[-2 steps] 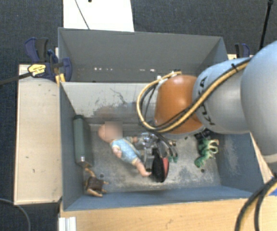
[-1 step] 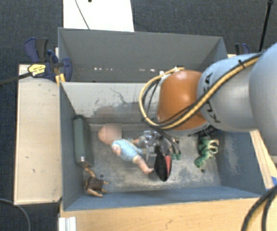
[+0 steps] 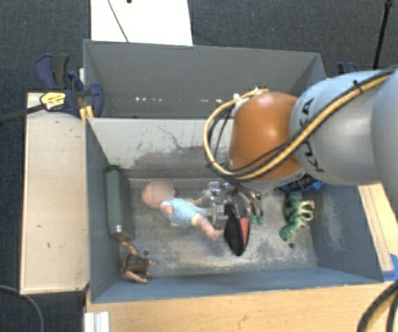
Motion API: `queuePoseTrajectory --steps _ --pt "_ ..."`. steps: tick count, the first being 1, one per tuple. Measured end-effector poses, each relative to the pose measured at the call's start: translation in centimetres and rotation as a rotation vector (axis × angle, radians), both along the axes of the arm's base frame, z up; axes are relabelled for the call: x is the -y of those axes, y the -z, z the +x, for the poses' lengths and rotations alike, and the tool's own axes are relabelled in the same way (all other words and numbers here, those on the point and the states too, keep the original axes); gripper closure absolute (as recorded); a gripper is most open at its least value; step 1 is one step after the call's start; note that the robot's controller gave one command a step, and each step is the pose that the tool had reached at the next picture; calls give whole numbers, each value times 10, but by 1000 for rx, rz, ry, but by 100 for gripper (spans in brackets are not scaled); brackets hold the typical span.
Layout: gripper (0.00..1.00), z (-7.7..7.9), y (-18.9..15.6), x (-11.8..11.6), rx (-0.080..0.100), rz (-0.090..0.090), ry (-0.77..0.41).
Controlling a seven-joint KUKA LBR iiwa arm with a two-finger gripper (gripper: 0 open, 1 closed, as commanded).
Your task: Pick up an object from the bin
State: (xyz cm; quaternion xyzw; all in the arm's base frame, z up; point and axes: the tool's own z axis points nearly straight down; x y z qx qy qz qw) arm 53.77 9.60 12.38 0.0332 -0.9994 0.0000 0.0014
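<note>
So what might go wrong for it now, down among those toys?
1. The gripper hangs between the doll, at its legs, and a black-and-red thing; it could catch both, or neither.
2. Taken by a leg, the long doll might swing and slip out.
3. The green dinosaur lies close by; a sideways move could knock it.

Matt grey metal bin (image 3: 185,81), its floor scuffed and scratched pale. Inside lie a smooth plastic baby doll (image 3: 178,209) in a soft-looking light-blue suit, a glossy green plastic dinosaur (image 3: 296,218), a dull dark-green cylinder (image 3: 113,199) and a brown plastic animal figure (image 3: 135,265). Overhead, the arm's orange cover (image 3: 264,133) gleams beside its smooth grey shell (image 3: 365,137).
</note>
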Motion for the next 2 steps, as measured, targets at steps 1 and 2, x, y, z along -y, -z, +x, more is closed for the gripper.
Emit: queuePoseTrajectory --steps 1,2 --pt "100 1 -17 0 4 0 0" --pt "100 1 -27 0 7 1 1"
